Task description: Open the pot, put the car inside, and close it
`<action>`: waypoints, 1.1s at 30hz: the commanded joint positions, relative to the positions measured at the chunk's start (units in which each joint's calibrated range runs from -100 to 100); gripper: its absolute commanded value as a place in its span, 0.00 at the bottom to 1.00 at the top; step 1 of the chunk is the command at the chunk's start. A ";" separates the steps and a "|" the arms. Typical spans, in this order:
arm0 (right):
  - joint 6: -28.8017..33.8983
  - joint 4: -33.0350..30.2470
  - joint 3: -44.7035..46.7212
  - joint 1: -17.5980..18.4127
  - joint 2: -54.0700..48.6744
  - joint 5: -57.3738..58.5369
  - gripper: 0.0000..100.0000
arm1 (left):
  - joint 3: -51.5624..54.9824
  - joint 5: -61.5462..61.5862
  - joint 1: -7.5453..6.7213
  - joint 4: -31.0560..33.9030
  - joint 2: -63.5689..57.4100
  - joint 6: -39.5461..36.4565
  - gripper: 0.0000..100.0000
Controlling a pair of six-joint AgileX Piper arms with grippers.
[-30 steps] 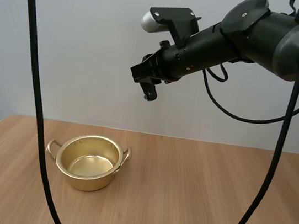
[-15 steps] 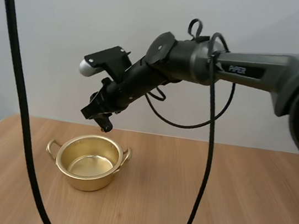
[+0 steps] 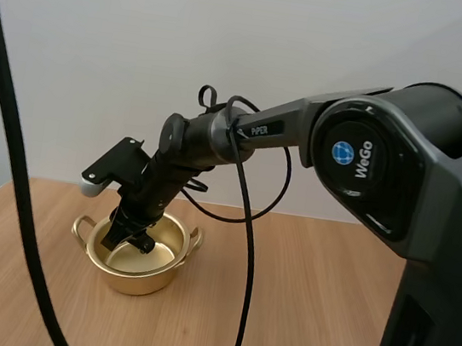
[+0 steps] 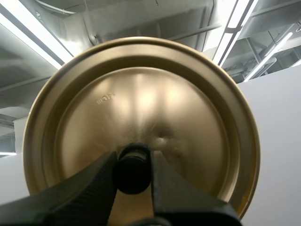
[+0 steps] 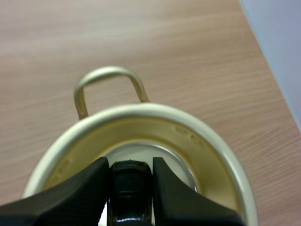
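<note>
In the high view my right gripper (image 3: 137,237) has swung down from high above the counter (image 3: 307,304) into the open pot (image 3: 134,278) at the left, in the left wrist view my left gripper (image 4: 133,160) is clamped on the lifted lid (image 4: 141,94), and in the right wrist view the car (image 5: 130,188) sits pinched inside the pot's rim, so I judge release comes next.

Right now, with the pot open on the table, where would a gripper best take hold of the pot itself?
Probably a loop handle, approached from the side: it juts out from the rim of the pot and is thin enough to pinch. The wall is wide and round, and the right gripper holds the car in the mouth.
</note>
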 commanded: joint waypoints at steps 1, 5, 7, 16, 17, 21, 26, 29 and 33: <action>1.88 -4.56 -0.02 0.04 2.63 -0.94 0.00 | -1.52 1.39 0.39 -2.31 -0.02 0.05 0.00; 2.14 -6.04 -0.02 0.04 5.03 -2.09 0.00 | -1.52 1.77 0.39 -2.31 -0.02 0.05 0.00; 2.14 -6.15 -0.02 0.04 5.69 -3.15 0.00 | -1.52 1.77 0.39 -2.31 -0.02 0.05 0.00; 2.14 -8.71 -0.02 0.04 7.39 -4.59 0.00 | -1.71 2.44 0.39 -2.31 -0.02 0.05 0.00; 2.14 -8.60 -0.02 0.04 7.39 -4.61 0.00 | -1.90 2.62 0.39 -2.31 -0.02 0.05 0.00; 2.14 -8.60 -0.02 0.04 7.39 -4.61 0.00 | -1.90 2.62 0.39 -2.31 -0.02 0.05 0.00; 2.14 -8.60 -0.02 0.04 7.39 -4.76 0.00 | -1.88 3.15 0.39 -2.31 -0.02 0.05 0.00; 2.14 -8.60 -0.02 0.04 7.39 -4.76 0.00 | -1.88 3.15 0.39 -2.31 -0.02 0.05 0.00; 2.14 -8.60 -0.02 0.04 7.60 -4.75 0.00 | -1.88 3.15 0.39 -2.31 -0.02 0.05 0.00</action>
